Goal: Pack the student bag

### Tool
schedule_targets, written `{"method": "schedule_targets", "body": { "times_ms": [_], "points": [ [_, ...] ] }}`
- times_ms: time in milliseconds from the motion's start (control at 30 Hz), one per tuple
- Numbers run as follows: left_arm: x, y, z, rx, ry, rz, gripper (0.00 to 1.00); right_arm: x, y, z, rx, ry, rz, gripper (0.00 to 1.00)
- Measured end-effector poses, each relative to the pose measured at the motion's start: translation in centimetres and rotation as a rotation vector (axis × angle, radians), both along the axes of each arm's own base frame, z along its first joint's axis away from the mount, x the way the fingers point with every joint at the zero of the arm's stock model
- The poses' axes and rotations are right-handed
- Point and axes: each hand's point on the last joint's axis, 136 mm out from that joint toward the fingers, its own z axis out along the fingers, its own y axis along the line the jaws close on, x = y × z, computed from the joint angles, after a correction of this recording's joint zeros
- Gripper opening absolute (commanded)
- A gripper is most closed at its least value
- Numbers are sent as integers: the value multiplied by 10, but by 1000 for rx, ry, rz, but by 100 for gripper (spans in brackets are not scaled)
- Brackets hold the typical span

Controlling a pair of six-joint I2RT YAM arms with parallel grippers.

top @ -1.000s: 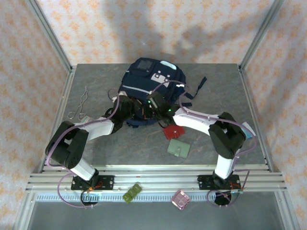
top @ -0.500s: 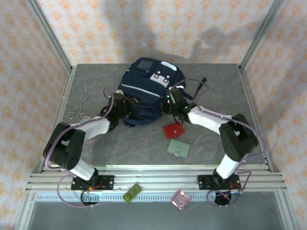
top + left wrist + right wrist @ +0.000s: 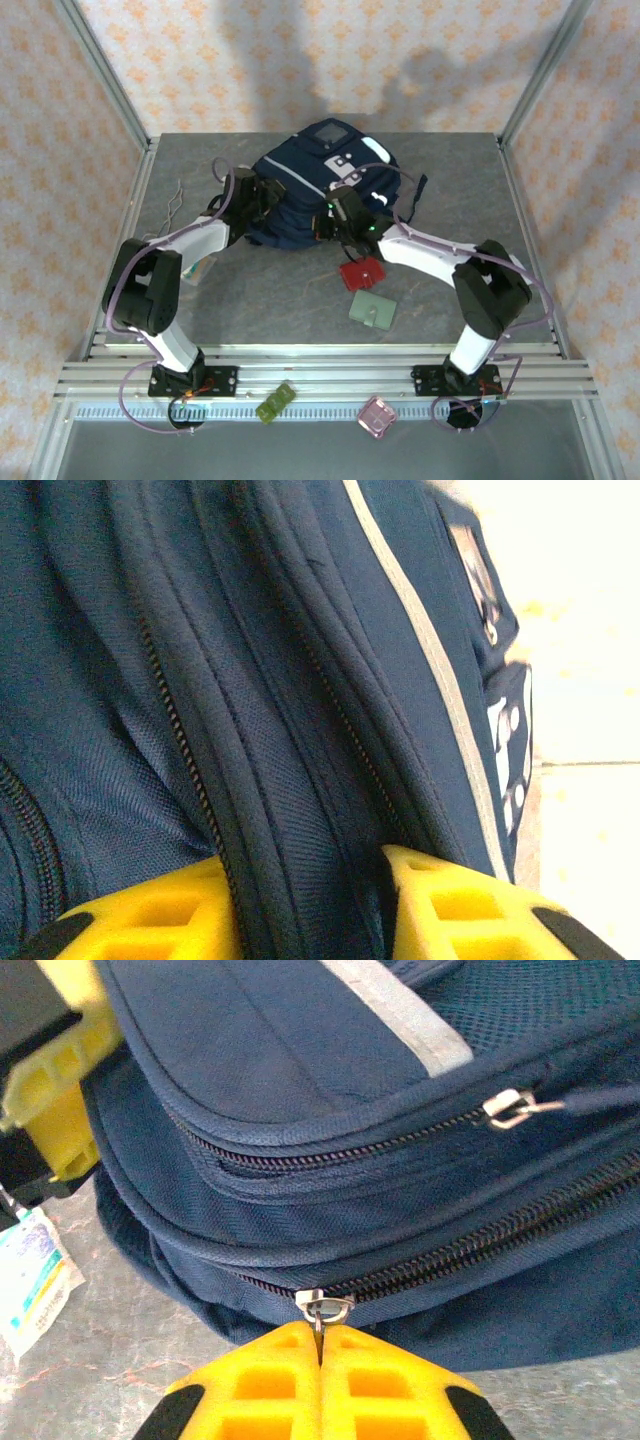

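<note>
The student bag (image 3: 305,180), a navy backpack with a grey-white stripe, lies at the back centre of the table. My left gripper (image 3: 262,196) is at the bag's left side. In the left wrist view its yellow fingers (image 3: 440,900) stand apart, open, with a ridge of bag fabric (image 3: 300,810) between them. My right gripper (image 3: 335,210) is at the bag's near edge. It is shut on the metal zipper pull (image 3: 323,1308) of the lower zipper, fingertips (image 3: 290,1360) pressed together. The lower zipper looks open to the right of its pull.
A red wallet (image 3: 361,272) and a green wallet (image 3: 372,310) lie on the table in front of the bag. A wire clip (image 3: 172,208) lies at the left, a white packet (image 3: 30,1270) under the left arm. Green (image 3: 274,402) and pink (image 3: 376,415) items sit on the front rail.
The bag has shifted toward the back and turned. The left gripper moved back with it. The left jaws, closed before, now stand apart.
</note>
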Motion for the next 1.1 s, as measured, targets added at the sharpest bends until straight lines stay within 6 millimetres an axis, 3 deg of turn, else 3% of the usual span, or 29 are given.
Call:
{"method": "schedule_targets", "body": {
  "times_ms": [100, 267, 400, 567, 667, 800, 1000, 1100],
  "points": [
    [-13, 5, 4, -9, -18, 10, 46, 0, 8, -2, 6, 12, 15, 0],
    [-55, 9, 8, -52, -44, 29, 52, 0, 11, -8, 2, 31, 27, 0],
    [-74, -13, 2, -83, -40, -3, 54, -1, 12, -11, 1, 38, 31, 0],
    [-73, -40, -2, -96, -41, -43, 54, -1, 12, -12, 1, 40, 33, 0],
    [-64, -44, -9, -87, -40, -29, 41, -1, 12, -12, 1, 40, 34, 0],
    [-52, -44, -20, -70, -31, 1, 0, -1, 11, -13, -8, 40, 33, 0],
    [-49, -44, -23, -72, -29, 3, 0, 4, 1, -19, -43, 36, 18, 0],
    [-48, -41, -23, -76, -29, 6, 0, 17, -19, -23, -62, 49, -25, 0]
  ]
}}
